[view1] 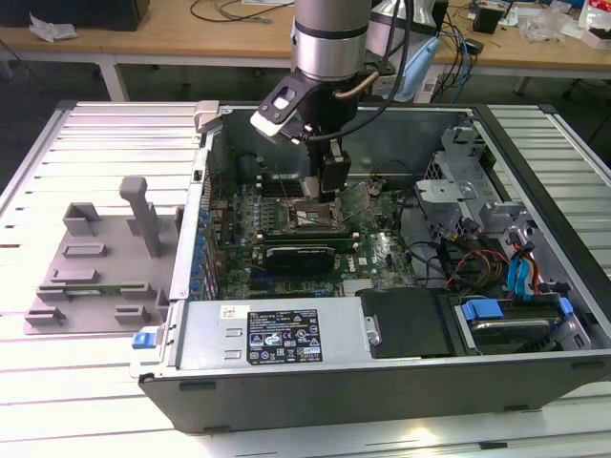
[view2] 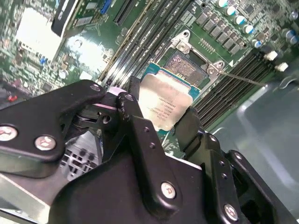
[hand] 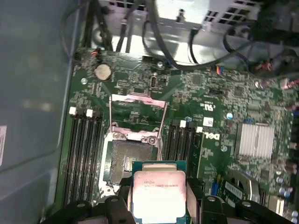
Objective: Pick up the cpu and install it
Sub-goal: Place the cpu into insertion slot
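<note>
My gripper [view1: 329, 189] hangs inside the open computer case [view1: 382, 382], low over the motherboard [view1: 382, 253]. In both wrist views it is shut on the cpu [view2: 166, 100] [hand: 159, 196], a flat square chip with a shiny silver top and green rim. One black finger [view2: 135, 93] [hand: 122, 193] presses each of two opposite edges. The cpu is held just above the board, beside the open socket [hand: 126, 158] [view2: 187, 65] and partly overlapping its edge. The socket's metal load frame [hand: 138, 114] is flipped up.
Memory slots [hand: 84, 149] flank the socket on both sides. A finned heatsink [hand: 254, 140] sits further along the board. Cables and drive bays [view1: 506, 258] fill the case on the exterior view's right. A grey fixture tray [view1: 95, 267] lies outside the case on the exterior view's left.
</note>
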Available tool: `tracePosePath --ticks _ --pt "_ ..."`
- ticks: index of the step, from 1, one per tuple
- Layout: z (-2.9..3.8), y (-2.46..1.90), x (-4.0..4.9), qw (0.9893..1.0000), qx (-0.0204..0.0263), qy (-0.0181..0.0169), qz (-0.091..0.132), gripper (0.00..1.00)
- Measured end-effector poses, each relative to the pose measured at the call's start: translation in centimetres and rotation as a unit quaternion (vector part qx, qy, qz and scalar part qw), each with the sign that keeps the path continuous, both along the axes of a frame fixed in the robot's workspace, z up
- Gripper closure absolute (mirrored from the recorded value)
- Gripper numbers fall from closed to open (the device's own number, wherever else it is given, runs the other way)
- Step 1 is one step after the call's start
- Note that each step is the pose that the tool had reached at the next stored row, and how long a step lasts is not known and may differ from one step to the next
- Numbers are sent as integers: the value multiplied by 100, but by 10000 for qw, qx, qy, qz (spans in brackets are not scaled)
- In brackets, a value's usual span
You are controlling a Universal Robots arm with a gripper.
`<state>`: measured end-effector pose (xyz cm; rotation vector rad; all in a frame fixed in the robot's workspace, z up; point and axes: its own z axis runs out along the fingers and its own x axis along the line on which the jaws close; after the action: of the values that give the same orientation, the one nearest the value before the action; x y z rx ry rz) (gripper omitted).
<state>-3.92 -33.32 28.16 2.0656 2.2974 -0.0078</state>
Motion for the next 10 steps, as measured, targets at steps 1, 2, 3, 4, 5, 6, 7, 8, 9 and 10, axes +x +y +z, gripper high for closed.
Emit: tracePosePath --ticks 1,2,3,4,5,6,7,8,9,10 --pt "-2 0 0 10000 1 0 -4 45" --pt "-9 1 0 10000 3 -10 -4 45" --pt "-15 1 -1 10000 3 -23 -4 45" --pt "-23 0 -2 10000 1 -41 -4 45" --pt "-27 0 -2 10000 -1 -43 -3 45" --pt "-28 0 -3 10000 0 -44 -5 45" --pt "-29 0 -3 10000 0 -44 -4 45" --pt "-34 1 -5 10000 2 -46 -5 45" --pt "-45 0 -11 10000 1 -45 -5 45" --pt "-58 0 -17 10000 1 -45 -7 45"
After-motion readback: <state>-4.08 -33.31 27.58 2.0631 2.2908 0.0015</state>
